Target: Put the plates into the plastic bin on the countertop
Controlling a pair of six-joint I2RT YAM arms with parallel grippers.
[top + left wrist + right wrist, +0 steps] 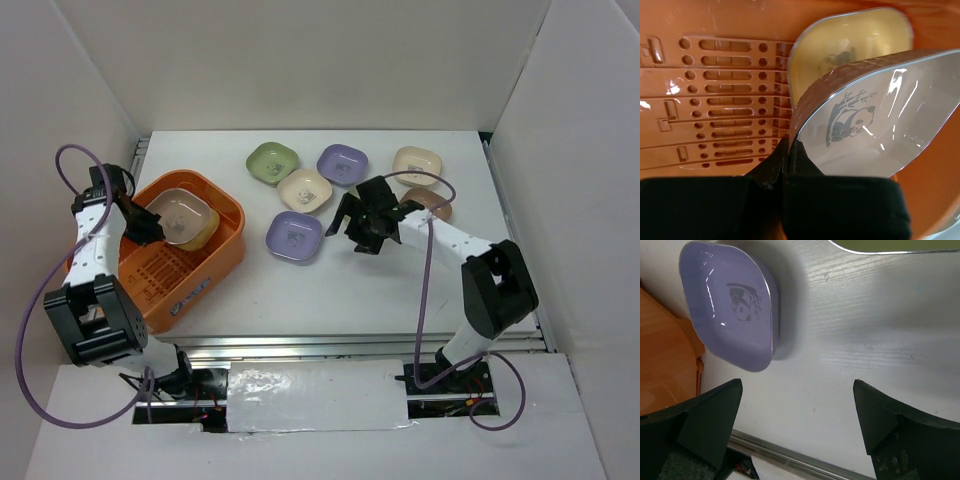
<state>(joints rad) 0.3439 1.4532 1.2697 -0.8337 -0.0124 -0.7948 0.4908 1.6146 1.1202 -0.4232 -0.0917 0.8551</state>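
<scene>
Plates (305,189) part-loaded only. Countertop (380,300): six counted loose across far half, all apart from plastic bin (155,268) at left edge.

Bin contents: yellow plate (850,40) lying flat at far end, pale plate (880,115) tilted above it, clamped at rim by left gripper (785,150).

Step in hand, by judgement: release into bin. Required next: lowering pale plate to nest on yellow, then parting the jaws.

Right gripper (797,405) spread wide, empty, hovering just beside lilac plate (730,315). Probable next pick, needing one finger under its rim.

Hidden or unclear:
- loose brown plate (437,207) partly behind right arm (490,280)
- any further plate beneath yellow one not discernible
- cropped plate (890,245) at wrist view's top edge, colour uncertain
</scene>
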